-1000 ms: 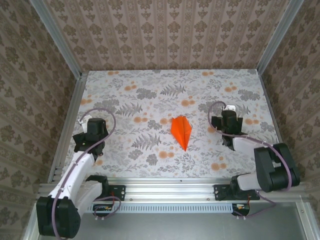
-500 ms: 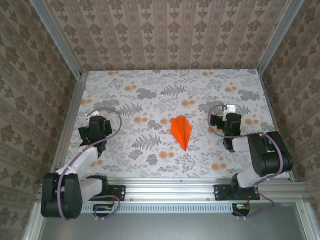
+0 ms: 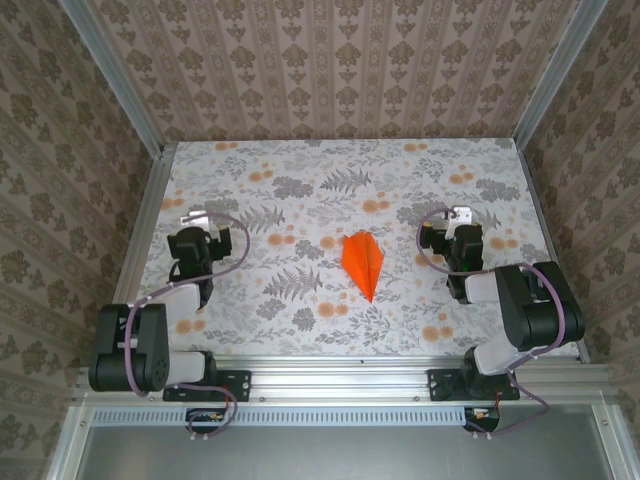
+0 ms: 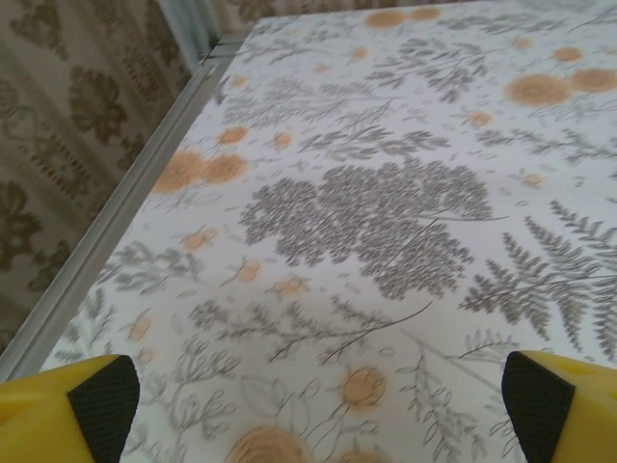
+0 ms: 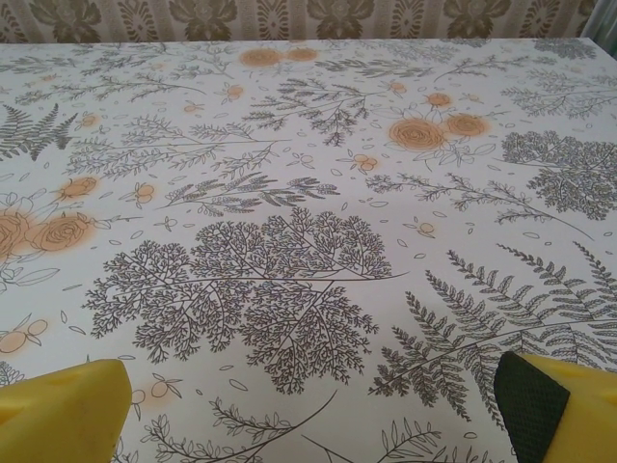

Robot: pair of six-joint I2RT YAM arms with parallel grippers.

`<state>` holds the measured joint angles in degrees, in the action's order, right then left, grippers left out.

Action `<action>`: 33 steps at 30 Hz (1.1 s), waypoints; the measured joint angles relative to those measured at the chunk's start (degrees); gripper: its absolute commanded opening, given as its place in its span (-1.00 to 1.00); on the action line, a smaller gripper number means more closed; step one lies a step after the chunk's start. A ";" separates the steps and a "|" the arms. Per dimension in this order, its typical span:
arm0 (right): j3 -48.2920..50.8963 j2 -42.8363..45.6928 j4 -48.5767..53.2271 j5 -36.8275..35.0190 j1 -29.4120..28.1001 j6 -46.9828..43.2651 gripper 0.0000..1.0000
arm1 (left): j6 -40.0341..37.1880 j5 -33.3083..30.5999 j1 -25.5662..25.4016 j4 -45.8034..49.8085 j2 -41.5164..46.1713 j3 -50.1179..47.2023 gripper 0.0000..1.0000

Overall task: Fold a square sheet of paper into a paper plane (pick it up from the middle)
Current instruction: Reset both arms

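**Paper plane lies mid-bench, both hands wide open and empty**

Patterned walls [image 3: 340,70] close in the space on three sides of the paper plane [image 3: 363,262]. The plane lies on the bench [image 3: 320,180], whose cover is printed with grey ferns and pale orange flowers.

The left arm [image 3: 150,330] folds up well to the left of the plane, and the right arm [image 3: 520,310] folds up well to its right. Both sit closer to the near edge than the plane does.

The left hand [image 3: 195,218] is well apart from the plane on its left. Its jaws are spread fully and nothing is between them. Its wrist view shows the dark pads [image 4: 104,395] at the lower corners with bare bench between them.

The right hand [image 3: 460,216] is well apart from the plane on its right. It is also fully spread and grips nothing.

The plane is a bright orange, narrow dart with a centre crease. It lies flat between the two hands, its point toward the near edge.
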<state>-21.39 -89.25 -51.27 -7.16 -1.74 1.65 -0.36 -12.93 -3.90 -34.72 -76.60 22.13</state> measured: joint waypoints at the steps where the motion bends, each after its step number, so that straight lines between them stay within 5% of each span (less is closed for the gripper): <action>1: 0.00 0.00 0.00 0.04 0.00 0.02 1.00 | -0.39 1.11 0.11 -1.33 -1.09 0.00 1.00; 8: 0.00 0.00 -0.02 0.15 0.00 0.02 1.00 | -1.88 6.80 0.92 -8.39 -10.80 0.11 1.00; 33: 0.00 0.00 -0.02 0.15 0.00 0.00 1.00 | -1.88 8.68 2.40 -9.49 -10.82 0.66 1.00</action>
<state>-21.39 -89.25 -51.29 -7.01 -1.74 1.65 -2.24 -4.25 -1.50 -44.21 -87.42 22.79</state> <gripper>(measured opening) 0.999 0.999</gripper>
